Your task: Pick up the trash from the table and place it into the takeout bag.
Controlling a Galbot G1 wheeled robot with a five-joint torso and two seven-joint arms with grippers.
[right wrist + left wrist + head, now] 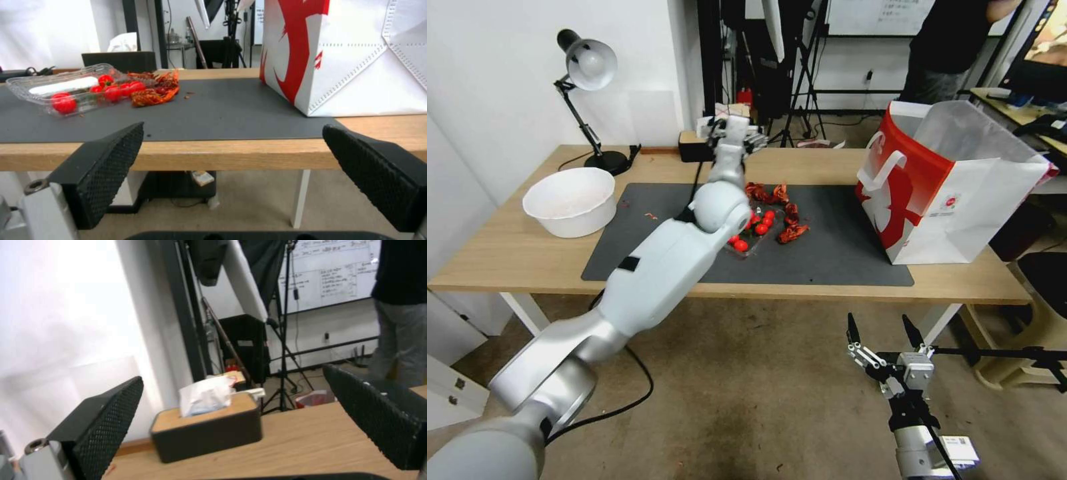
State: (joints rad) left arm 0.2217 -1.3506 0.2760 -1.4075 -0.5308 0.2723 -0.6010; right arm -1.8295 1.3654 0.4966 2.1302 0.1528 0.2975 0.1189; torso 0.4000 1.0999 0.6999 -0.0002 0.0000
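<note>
Right gripper [878, 320] is hanging low on my side of the dark grey mat [840, 247], in front of the table [507, 253] edge, with its two fingers spread wide and nothing between them. From its wrist camera I am looking about level across the mat's near edge, so from this pincer the trash lies ahead and off to the left. I am reading the trash as a clear plastic tray [746, 241] holding red cherry tomatoes [764, 223], sitting around the middle of the mat, with a heap of red crayfish shells [790, 220] touching or just beside it on the side toward the mat's right end. The tray's long axis seems to be slanting from the mat's near side toward its far side, though I cannot tell the angle exactly because the left arm is crossing over it. On the mat's right end the takeout bag [954, 200] is standing upright with its mouth open, well apart from the shells. Past the mat's far edge the left gripper [746, 137] is hovering, fingers likewise spread and empty, pointing at a tissue box [206, 430] near the table's back edge. I am judging the left arm nearer the trash, since it is already reaching above the mat, while the right must first move forward.
</note>
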